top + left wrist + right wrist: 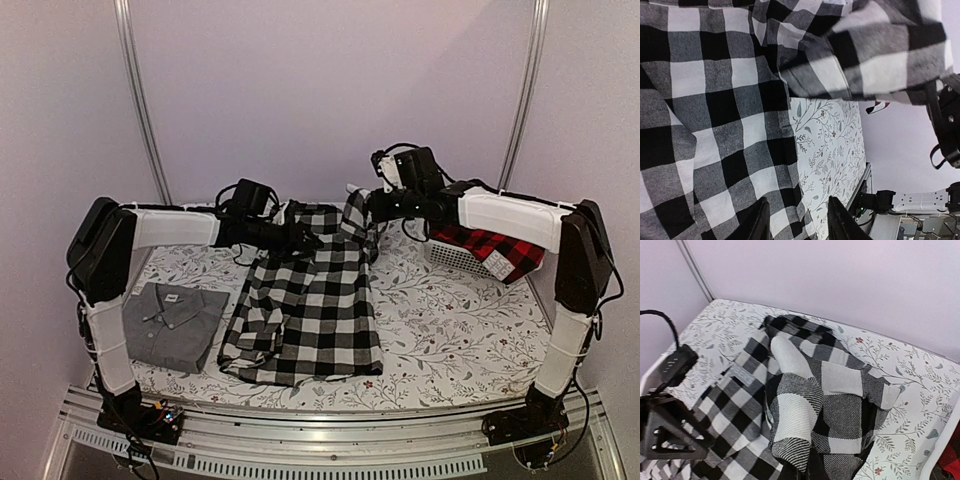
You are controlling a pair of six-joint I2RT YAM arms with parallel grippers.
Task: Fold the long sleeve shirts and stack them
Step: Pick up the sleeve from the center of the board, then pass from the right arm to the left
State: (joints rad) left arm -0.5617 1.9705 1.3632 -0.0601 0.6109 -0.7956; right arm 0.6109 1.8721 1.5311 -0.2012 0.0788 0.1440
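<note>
A black-and-white check shirt [310,310] lies spread over the middle of the flower-printed bench [450,330], collar end away from the arm bases. Its near hem is almost at the front edge. One sleeve is folded in over its left side.

The right tool [362,205] is at the shirt's far right corner. From the wrist view its jaws are clamped tight on a bunched fold of the check cloth, which rises off the bench in a crumpled peak towards the tool [800,472].

The left tool [305,240] is over the middle of the shirt's upper part. In its own view the two dark fingers [762,222] stand partway apart, with the edge of the check cloth and a strip of bench showing between them. I can see nothing pinched there.

A pale sewn-in label [737,374] shows near the collar, but the writing on it is too small to read.

Just left of the check shirt, a grey shirt [175,325] lies folded into a neat rectangle, collar up. There is a small white tag [172,294] at its neck, also unreadable.

To the right of the check shirt's far end, behind the right arm, a red-and-black shirt [495,247] is heaped in a white basket [455,258].
</note>
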